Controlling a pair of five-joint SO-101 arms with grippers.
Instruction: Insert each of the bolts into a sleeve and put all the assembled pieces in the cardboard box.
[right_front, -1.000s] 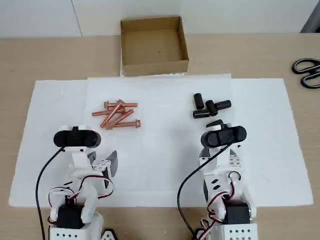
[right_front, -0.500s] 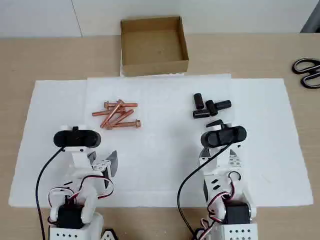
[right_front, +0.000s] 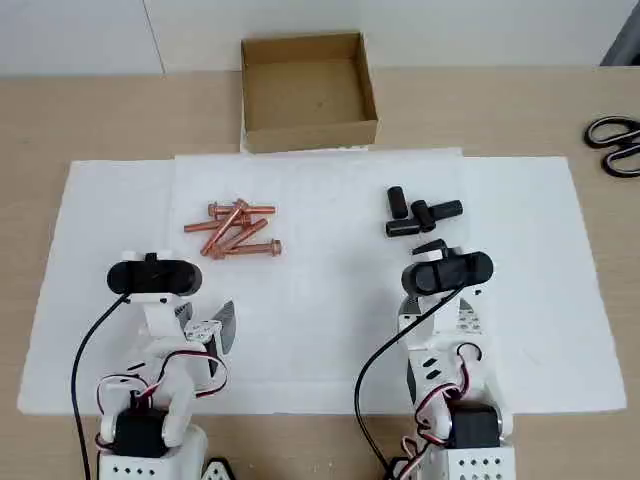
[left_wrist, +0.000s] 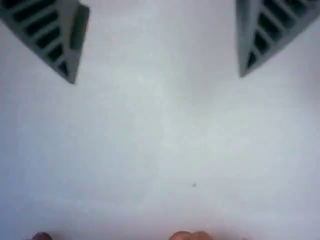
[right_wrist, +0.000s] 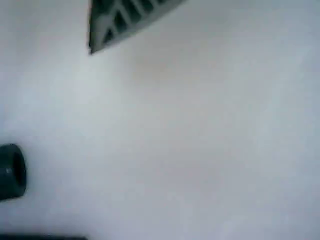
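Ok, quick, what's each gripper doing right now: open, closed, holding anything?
Left gripper: open, empty, above the white foam sheet.
Right gripper: open, empty.

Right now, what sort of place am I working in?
Likely a workshop or lab bench: a wooden table under a white sheet, loose copper bolts and black sleeves laid out, scissors at the edge.
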